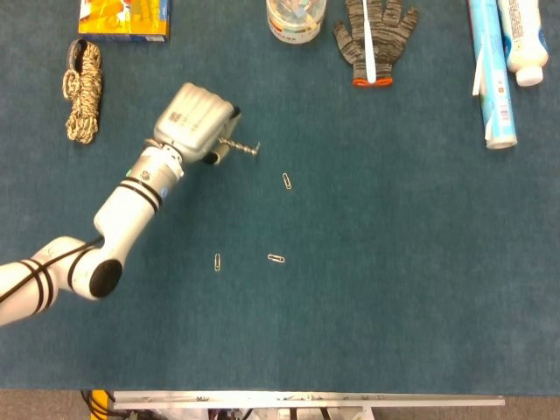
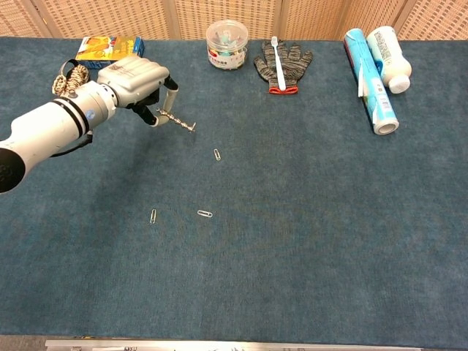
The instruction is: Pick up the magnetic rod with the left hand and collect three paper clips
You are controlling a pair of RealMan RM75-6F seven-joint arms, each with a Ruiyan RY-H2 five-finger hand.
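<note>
Magnetic rod (image 1: 237,146) first: in the head view we see it gripped in the left robot hand (image 1: 197,122), whose fingers are curled around it, over the desk (image 1: 394,262) toward its far left part. The rod's free end points toward a paper clip (image 1: 287,180) lying just beyond it. Two more clips (image 1: 218,262) (image 1: 276,258) lie nearer the front edge, close to each other.

In the chest view we find the same left robot hand (image 2: 139,79) holding the rod (image 2: 178,121), its tip angled down toward the desk (image 2: 329,241). Along the far edge lie a glove (image 2: 281,61) and a jar (image 2: 227,34). We cannot see the right robot hand.
</note>
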